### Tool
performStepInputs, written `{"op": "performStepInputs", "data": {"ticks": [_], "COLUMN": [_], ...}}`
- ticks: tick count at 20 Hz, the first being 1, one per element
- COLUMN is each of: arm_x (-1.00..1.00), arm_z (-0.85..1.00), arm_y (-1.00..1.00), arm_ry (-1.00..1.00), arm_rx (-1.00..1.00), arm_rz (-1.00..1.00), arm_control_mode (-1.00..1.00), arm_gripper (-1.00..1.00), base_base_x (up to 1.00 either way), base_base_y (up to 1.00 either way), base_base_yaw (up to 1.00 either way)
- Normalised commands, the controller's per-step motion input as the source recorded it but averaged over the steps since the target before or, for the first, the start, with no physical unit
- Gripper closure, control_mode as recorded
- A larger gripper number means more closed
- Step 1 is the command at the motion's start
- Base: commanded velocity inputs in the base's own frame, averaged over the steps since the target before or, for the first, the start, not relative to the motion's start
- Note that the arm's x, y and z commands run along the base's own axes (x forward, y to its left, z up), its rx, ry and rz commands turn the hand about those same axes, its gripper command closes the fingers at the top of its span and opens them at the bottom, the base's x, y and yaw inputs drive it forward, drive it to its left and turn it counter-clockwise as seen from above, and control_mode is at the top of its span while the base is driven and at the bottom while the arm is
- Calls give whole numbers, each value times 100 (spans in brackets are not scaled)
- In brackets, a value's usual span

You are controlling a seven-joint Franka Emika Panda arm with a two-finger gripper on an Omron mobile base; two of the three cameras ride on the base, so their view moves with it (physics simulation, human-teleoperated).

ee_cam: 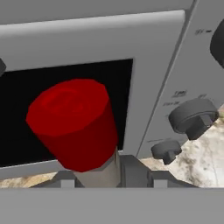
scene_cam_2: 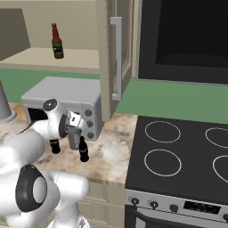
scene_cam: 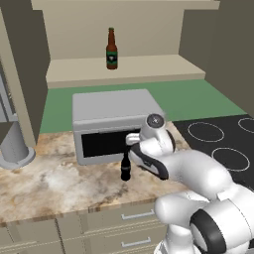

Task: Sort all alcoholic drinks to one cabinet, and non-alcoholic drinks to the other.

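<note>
In the hand view a red cap (ee_cam: 72, 122) tops the grey bottle, and its pale neck (ee_cam: 105, 168) stands between my fingertips. My gripper (ee_cam: 109, 177) is shut on that neck, right in front of the microwave door. From the right base view, the gripper (scene_cam_2: 75, 127) sits over the bottle's grey body (scene_cam_2: 74, 138) on the counter. Two small black cola bottles (scene_cam_2: 83, 149) (scene_cam_2: 55, 146) stand beside it; one cola bottle (scene_cam: 125, 168) shows just left of my gripper (scene_cam: 131, 140). The brown beer bottle (scene_cam: 111, 48) (scene_cam_2: 56, 41) stands upright on the open cabinet shelf above.
A grey microwave (scene_cam: 114, 114) (scene_cam_2: 62, 91) stands on the marble counter directly behind the bottles. The black stove (scene_cam: 218, 144) (scene_cam_2: 178, 151) lies to the right. An open cabinet door with a handle (scene_cam_2: 116, 58) hangs above the counter. A grey cylinder (scene_cam: 15, 149) stands far left.
</note>
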Motion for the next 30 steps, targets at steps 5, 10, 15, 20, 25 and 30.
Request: {"op": "performStepInputs", "data": {"ticks": [5,10,15,20,25,30], "arm_x": [-35,-38,-42,-55,-52,-29], "arm_z": [64,76,66,67,87,93], "arm_y": [0,0,0,0,0,0], "arm_ry": [0,0,0,-2,-7,-12], "arm_rx": [5,7,2,0,0,0], "arm_rz": [0,0,0,0,0,0], "arm_control_mode": [-100,-100,-100,-100,-100,-100], "arm_gripper": [100,100,100,100,100,100], "base_base_x": [0,0,0,0,0,0], "base_base_y": [0,0,0,0,0,0], "base_base_yaw": [0,0,0,0,0,0]}}
